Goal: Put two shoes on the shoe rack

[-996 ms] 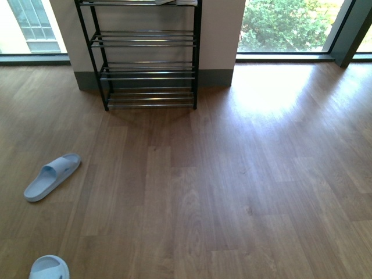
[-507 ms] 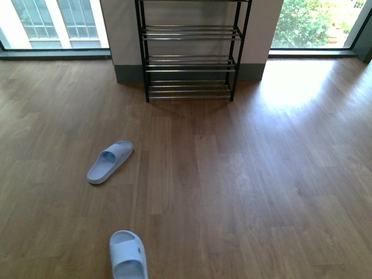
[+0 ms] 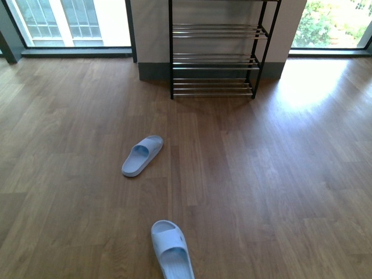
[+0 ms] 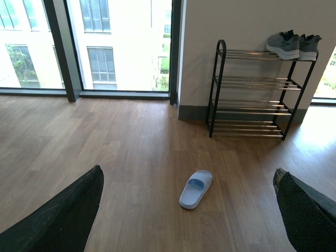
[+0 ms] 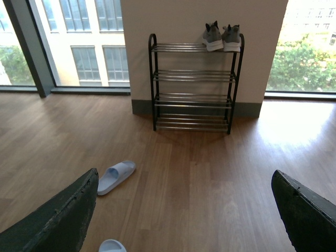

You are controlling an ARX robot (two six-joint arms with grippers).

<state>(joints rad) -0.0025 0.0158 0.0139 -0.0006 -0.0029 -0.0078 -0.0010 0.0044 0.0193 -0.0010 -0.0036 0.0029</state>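
Jaws on both arms stand wide apart and empty; each wrist view shows two dark fingers (image 4: pixel 58 220) spread with only floor (image 3: pixel 279 174) between them. Grey sneakers (image 5: pixel 221 37) sit side by side on the top shelf of the rack (image 5: pixel 191 76), and the lower shelves are bare. Both slides lie on the floor, well apart from the rack: the far slide (image 3: pixel 142 155) roughly midway and angled toward it, the near slide (image 3: pixel 172 251) close to the robot. By my reading the slides are the work left. Neither is picked up, so the task looks barely begun.
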